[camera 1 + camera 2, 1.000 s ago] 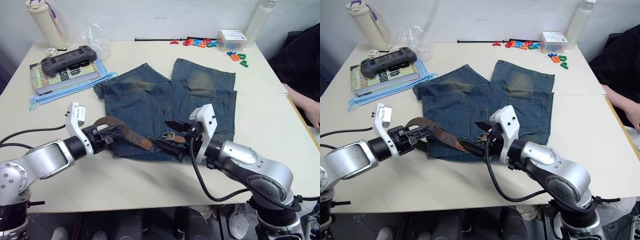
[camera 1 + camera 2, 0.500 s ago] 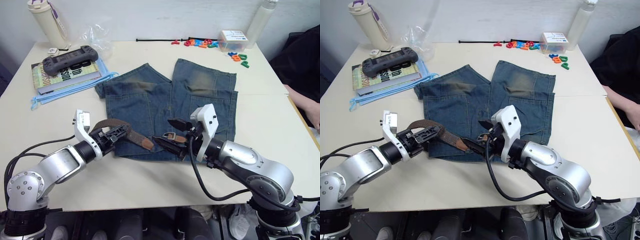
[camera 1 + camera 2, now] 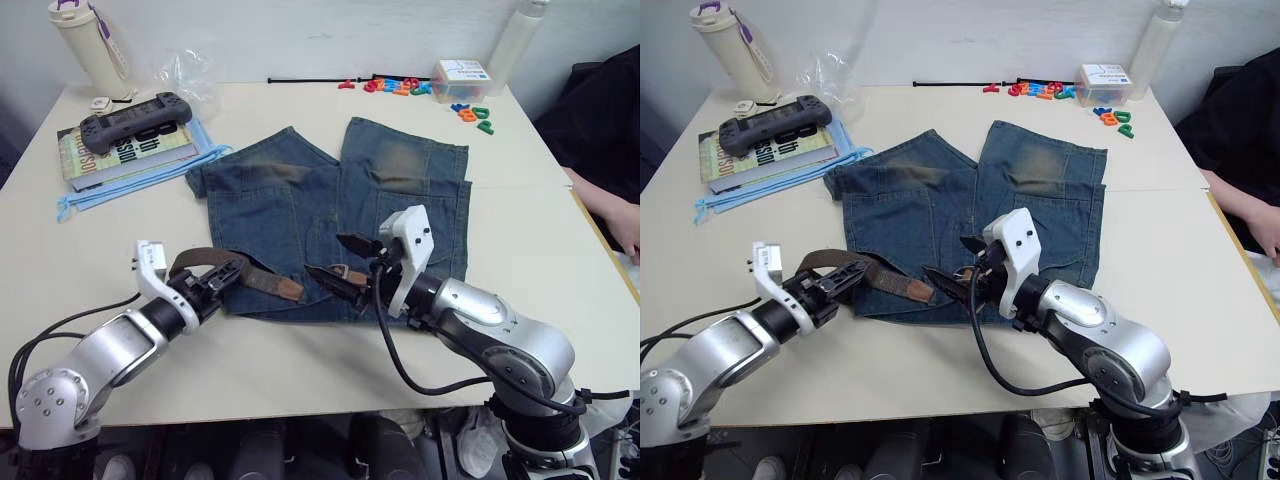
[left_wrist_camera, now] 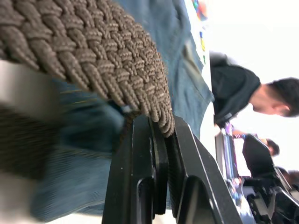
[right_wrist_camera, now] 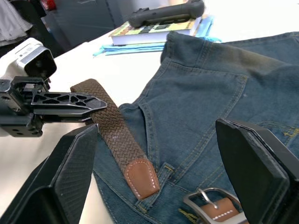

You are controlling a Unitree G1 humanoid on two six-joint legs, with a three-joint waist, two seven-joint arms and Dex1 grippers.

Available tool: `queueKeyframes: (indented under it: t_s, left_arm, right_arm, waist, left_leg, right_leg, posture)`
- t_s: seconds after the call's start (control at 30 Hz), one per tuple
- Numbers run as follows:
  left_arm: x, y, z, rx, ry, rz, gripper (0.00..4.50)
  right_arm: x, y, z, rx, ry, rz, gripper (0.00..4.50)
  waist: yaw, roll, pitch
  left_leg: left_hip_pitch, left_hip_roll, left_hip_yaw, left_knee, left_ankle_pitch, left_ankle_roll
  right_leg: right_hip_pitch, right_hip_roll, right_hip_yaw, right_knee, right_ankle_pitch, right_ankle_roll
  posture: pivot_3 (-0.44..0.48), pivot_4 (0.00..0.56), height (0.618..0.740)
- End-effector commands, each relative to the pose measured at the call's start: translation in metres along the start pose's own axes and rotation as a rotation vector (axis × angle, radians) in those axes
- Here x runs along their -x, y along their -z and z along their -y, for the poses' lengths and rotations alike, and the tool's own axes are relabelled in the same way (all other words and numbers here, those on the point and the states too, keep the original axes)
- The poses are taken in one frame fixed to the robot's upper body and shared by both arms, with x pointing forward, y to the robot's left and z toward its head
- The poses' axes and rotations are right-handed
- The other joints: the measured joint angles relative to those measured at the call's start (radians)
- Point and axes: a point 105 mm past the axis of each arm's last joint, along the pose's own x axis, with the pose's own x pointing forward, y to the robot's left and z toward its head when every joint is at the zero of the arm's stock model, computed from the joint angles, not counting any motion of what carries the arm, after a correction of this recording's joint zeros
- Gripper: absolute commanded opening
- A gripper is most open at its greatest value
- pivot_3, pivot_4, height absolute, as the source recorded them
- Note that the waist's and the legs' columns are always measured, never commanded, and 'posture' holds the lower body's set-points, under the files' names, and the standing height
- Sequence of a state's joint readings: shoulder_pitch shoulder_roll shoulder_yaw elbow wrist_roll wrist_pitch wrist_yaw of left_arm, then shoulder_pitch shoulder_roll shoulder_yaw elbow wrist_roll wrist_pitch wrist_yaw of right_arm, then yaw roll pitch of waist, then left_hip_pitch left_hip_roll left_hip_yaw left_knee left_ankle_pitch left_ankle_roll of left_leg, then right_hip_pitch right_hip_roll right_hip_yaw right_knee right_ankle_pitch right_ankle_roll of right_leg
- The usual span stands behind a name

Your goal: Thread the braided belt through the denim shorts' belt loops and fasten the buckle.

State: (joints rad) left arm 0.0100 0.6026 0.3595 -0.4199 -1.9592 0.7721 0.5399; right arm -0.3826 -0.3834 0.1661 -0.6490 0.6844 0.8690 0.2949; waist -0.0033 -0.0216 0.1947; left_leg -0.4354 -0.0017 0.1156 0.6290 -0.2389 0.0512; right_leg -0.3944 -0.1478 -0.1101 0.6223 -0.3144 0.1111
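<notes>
- Threading looks nearly done: belt (image 5: 112,128) lies along the waistband of the shorts (image 3: 400,190), tip beside buckle (image 5: 205,200).
- Left gripper (image 3: 220,281) clamps the strap; right gripper (image 3: 335,265) spread wide over the buckle.
- Next (judging): feed tip through the belt loop it lies on.

Lab-like room: cream table (image 3: 300,350) with book (image 3: 105,152), game controller (image 3: 135,112), letter magnets (image 3: 400,86).

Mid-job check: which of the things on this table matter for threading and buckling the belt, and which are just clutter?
Job:
braided belt, held by the left gripper
denim shorts
buckle, between the open jaws of the right gripper

Clutter:
game controller on a book
two bottles
plastic letters
small box
plastic bag
</notes>
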Motion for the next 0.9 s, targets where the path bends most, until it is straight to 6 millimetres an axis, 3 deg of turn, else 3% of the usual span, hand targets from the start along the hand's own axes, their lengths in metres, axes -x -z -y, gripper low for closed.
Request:
queueKeyframes:
  t_s: [0.03,0.13,0.3,0.43,0.63,0.9]
  left_arm:
    - [0.015,-0.015,0.002,-0.040,0.011,0.047,0.00]
    - [0.025,-0.021,-0.007,-0.055,-0.015,0.052,0.00]
    - [0.031,-0.024,-0.008,-0.070,-0.009,0.046,0.00]
    - [0.028,-0.021,-0.005,-0.064,0.010,0.043,0.00]
    - [0.022,-0.015,0.002,-0.068,0.034,0.028,0.00]
    - [0.026,-0.014,-0.004,-0.054,0.023,0.024,0.00]
  right_arm:
    - [-0.002,-0.001,-0.008,0.028,-0.057,0.009,4.28]
    - [-0.004,0.005,-0.014,-0.008,-0.106,-0.018,4.28]
    - [-0.009,0.035,-0.014,-0.056,-0.148,-0.177,4.28]
    - [-0.020,0.051,-0.015,-0.207,-0.164,-0.260,4.28]
    - [-0.032,0.056,-0.008,-0.358,-0.143,-0.319,4.28]
    - [-0.044,0.049,-0.022,-0.442,-0.218,-0.335,4.28]
  waist:
    - [0.000,0.000,0.000]
    - [-0.002,0.000,0.000]
    - [-0.001,0.000,0.000]
    - [-0.002,0.000,0.000]
    - [-0.005,0.000,0.000]
    - [-0.011,0.000,0.000]
  left_leg:
    - [0.000,0.000,0.000,0.000,-0.001,-0.002]
    - [0.000,0.000,0.000,0.000,-0.002,-0.003]
    - [0.001,0.000,0.000,0.000,-0.002,-0.003]
    - [0.000,0.000,0.000,0.000,-0.002,-0.003]
    - [0.000,0.000,0.000,-0.001,-0.002,-0.004]
    - [0.000,0.000,0.000,-0.001,-0.003,-0.004]
  right_leg:
    - [0.000,0.000,0.000,0.000,0.000,0.000]
    - [0.000,0.000,0.000,0.000,0.000,0.000]
    - [0.000,-0.001,0.000,0.000,0.000,0.000]
    - [0.000,-0.001,0.000,0.000,0.000,0.000]
    - [-0.001,-0.001,0.000,0.000,0.000,-0.001]
    - [-0.001,-0.001,0.001,0.000,0.000,-0.001]
  posture:
    - [0.000,0.150,0.717]
    - [0.000,0.150,0.717]
    - [0.000,0.150,0.717]
    - [0.000,0.150,0.717]
    - [0.000,0.150,0.717]
    - [0.000,0.150,0.717]
